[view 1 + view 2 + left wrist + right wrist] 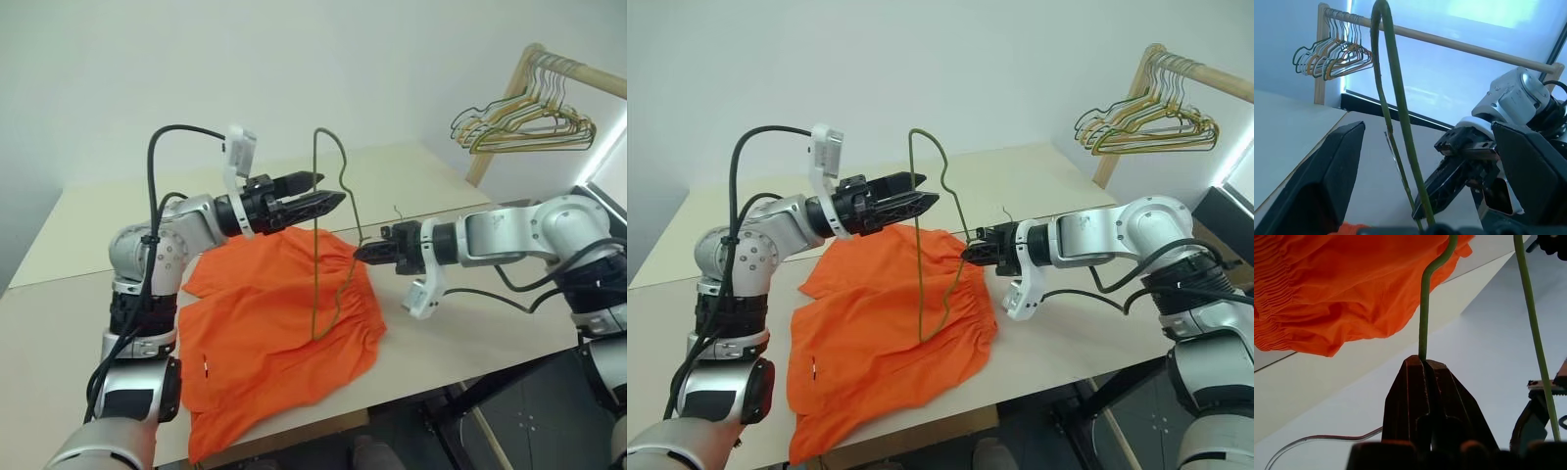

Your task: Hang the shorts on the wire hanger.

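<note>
The orange shorts lie spread flat on the table, gathered waistband toward the right. The thin olive wire hanger stands on edge over them, its lower corner down at the waistband. My right gripper is shut on the wire hanger at the shorts' right edge; the right wrist view shows the wire pinched between its tips, with the shorts behind. My left gripper hovers open above the shorts at the hanger's upper part. In the left wrist view the wire runs between its spread fingers, apparently untouched.
A wooden rack at the back right carries a bunch of gold and green hangers. The pale table extends left and behind the shorts; its front edge runs just below them.
</note>
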Action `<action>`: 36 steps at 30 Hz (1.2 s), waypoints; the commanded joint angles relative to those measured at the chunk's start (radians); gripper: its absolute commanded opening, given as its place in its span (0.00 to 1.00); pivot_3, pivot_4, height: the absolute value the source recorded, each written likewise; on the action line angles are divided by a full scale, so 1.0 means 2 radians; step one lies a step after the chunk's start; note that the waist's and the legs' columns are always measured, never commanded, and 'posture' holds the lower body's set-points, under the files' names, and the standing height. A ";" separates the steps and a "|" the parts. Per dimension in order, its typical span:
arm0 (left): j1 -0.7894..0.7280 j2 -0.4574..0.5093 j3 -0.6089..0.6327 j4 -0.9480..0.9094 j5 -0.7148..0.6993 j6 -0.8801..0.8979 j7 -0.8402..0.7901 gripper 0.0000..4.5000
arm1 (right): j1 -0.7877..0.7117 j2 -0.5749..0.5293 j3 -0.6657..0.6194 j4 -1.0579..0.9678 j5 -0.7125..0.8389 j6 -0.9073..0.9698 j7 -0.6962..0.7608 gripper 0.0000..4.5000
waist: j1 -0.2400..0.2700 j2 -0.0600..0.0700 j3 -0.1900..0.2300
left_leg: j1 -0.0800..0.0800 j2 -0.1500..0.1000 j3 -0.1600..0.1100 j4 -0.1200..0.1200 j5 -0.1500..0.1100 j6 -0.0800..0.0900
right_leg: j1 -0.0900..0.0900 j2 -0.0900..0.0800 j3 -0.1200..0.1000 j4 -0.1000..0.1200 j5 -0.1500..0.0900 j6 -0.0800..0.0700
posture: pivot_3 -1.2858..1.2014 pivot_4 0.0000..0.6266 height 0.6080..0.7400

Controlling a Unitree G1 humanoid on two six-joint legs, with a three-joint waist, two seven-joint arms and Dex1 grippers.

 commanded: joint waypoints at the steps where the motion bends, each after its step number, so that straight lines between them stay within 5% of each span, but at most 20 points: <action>1: -0.027 -0.020 0.006 0.002 0.014 -0.002 0.053 1.00 | -0.013 0.002 -0.005 -0.013 0.002 0.001 -0.007 0.01 | 0.000 0.000 0.000 | 0.000 0.000 0.000 0.000 0.000 0.000 | 0.000 0.000 0.000 0.000 0.000 0.000 | 0.48 0.00 1.00; 5: -0.028 -0.021 -0.010 -0.010 0.039 -0.007 0.071 1.00 | -0.014 0.001 -0.002 -0.012 -0.005 0.004 -0.007 0.01 | -0.001 0.000 0.000 | 0.000 0.000 0.000 0.000 0.000 0.000 | 0.000 0.000 0.000 0.000 0.000 0.000 | 0.47 0.00 1.00; 8: -0.028 -0.030 -0.017 -0.015 0.047 0.000 0.092 0.87 | -0.015 0.004 -0.002 -0.012 -0.009 0.009 -0.009 0.00 | -0.001 0.000 0.000 | 0.000 0.000 0.000 0.000 0.000 0.000 | 0.000 0.000 0.000 0.000 0.000 0.000 | 0.47 0.00 1.00; 20: -0.024 -0.044 -0.003 -0.009 0.043 0.011 0.119 0.01 | -0.019 0.007 0.002 -0.010 -0.045 0.021 -0.026 0.00 | -0.001 0.000 0.000 | 0.000 0.000 0.000 0.000 0.000 0.000 | 0.000 0.000 0.000 0.000 0.000 0.000 | 0.47 0.00 1.00; 27: -0.011 -0.050 0.007 -0.011 0.043 -0.015 0.116 0.00 | -0.010 0.012 -0.002 -0.005 -0.051 0.054 -0.037 0.00 | -0.001 0.000 0.000 | 0.000 0.000 0.000 0.000 0.000 0.000 | 0.000 0.000 0.001 0.000 0.000 0.000 | 0.47 0.00 1.00; 32: -0.006 -0.051 0.019 -0.005 0.048 -0.053 0.106 0.00 | -0.009 0.012 -0.004 0.009 -0.027 0.063 -0.030 0.38 | -0.001 0.000 0.000 | 0.000 0.000 0.000 0.000 0.000 0.000 | 0.000 0.000 0.001 0.000 0.000 0.000 | 0.48 0.00 1.00; 36: -0.004 -0.042 0.030 0.003 0.054 -0.080 0.098 0.00 | -0.003 0.009 -0.011 0.045 0.126 0.082 0.058 0.68 | -0.002 0.000 0.000 | 0.000 0.000 0.000 0.000 0.000 0.000 | 0.000 0.000 0.001 -0.001 0.000 0.000 | 0.48 0.00 1.00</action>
